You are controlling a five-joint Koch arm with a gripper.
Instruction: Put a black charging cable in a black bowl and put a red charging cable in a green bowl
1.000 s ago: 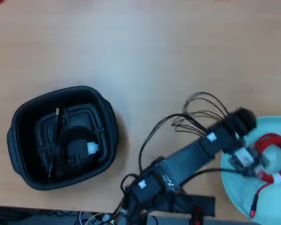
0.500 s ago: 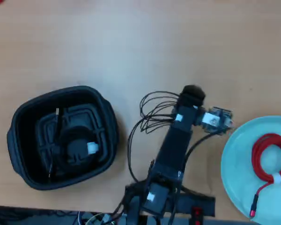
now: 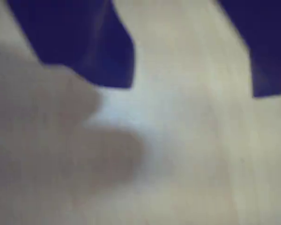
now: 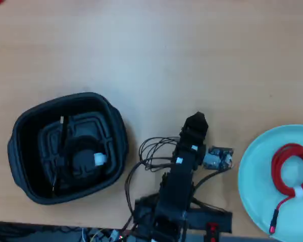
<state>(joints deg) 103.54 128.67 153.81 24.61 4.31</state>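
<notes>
Compared with a second ago, the arm has swung away from the green bowl and folded back toward its base; its pincer now sits over bare table, between the two bowls. The red charging cable lies coiled in the green bowl at the right edge of the overhead view, as it did half a second ago. The black charging cable lies in the black bowl on the left, its white tie showing, unmoved.

The table is light wood, bare across its upper half.

The wrist view, blurred, shows only the pale table between two dark jaws standing apart, so the pincer is spread and empty; from overhead its jaws cannot be told apart.
</notes>
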